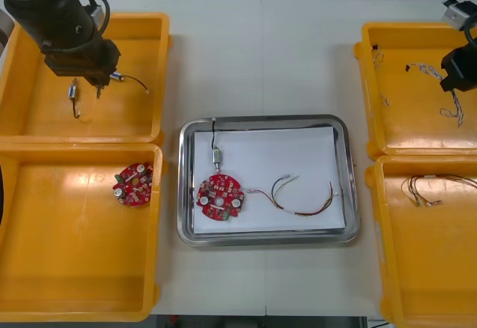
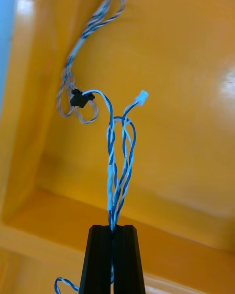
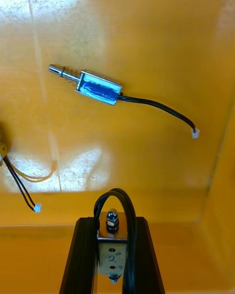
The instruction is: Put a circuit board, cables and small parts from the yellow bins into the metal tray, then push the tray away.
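Over the far left yellow bin (image 1: 30, 112), my left gripper (image 1: 98, 83) (image 3: 112, 221) is shut on a small metal part (image 3: 112, 255) whose black cable loops up between the fingers. Two more small metal parts (image 3: 98, 88) (image 1: 74, 93) with black leads lie on the bin floor below. At the far right yellow bin (image 1: 410, 127), my right gripper (image 1: 455, 82) (image 2: 113, 228) is shut on a twisted blue and white cable (image 2: 117, 176) (image 1: 454, 109). The metal tray (image 1: 339, 130) holds a round red circuit board (image 1: 219, 197), a small metal part (image 1: 216, 155) and a red and yellow cable (image 1: 302, 200).
The near left bin (image 1: 67, 283) holds another red circuit board (image 1: 134, 184). Red and yellow cables (image 1: 425, 190) lie in the near right bin (image 1: 425, 283). A second blue and white cable with a black connector (image 2: 81, 98) rests in the far right bin.
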Controlling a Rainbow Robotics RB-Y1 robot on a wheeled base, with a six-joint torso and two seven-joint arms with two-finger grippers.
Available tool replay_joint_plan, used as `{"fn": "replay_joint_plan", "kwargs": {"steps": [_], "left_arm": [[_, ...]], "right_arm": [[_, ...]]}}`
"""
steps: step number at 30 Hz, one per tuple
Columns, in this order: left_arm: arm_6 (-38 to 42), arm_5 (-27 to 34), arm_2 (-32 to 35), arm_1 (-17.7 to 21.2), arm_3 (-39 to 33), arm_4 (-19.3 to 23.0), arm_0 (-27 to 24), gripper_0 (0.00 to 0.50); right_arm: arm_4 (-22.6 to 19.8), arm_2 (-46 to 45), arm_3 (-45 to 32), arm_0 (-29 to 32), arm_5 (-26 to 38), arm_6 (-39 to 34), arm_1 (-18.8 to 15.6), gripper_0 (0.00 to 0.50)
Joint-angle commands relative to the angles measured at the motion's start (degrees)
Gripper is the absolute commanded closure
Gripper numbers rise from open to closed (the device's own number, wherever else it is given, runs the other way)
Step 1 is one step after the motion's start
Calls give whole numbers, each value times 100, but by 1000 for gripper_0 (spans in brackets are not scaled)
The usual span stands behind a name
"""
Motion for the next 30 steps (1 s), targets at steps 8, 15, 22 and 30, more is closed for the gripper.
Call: {"fn": "replay_joint_plan", "kwargs": {"steps": [8,15,22,30], "left_arm": [[508,435,166,-85,-1287,-65,255,500],[719,496,166,-331,-1814,-205,466,500],[886,646,166,-577,-2209,-381,527,500],[1000,751,166,-665,-2587,-469,685,500]], "right_arm": [[-1268,478,-1781,583,153,-132,-512,500],[-1865,1146,-2652,592,153,-176,-574,500],[-2349,1981,-3214,565,-168,-176,-591,500],[-2498,2957,-3487,258,-555,-185,-547,500]]}}
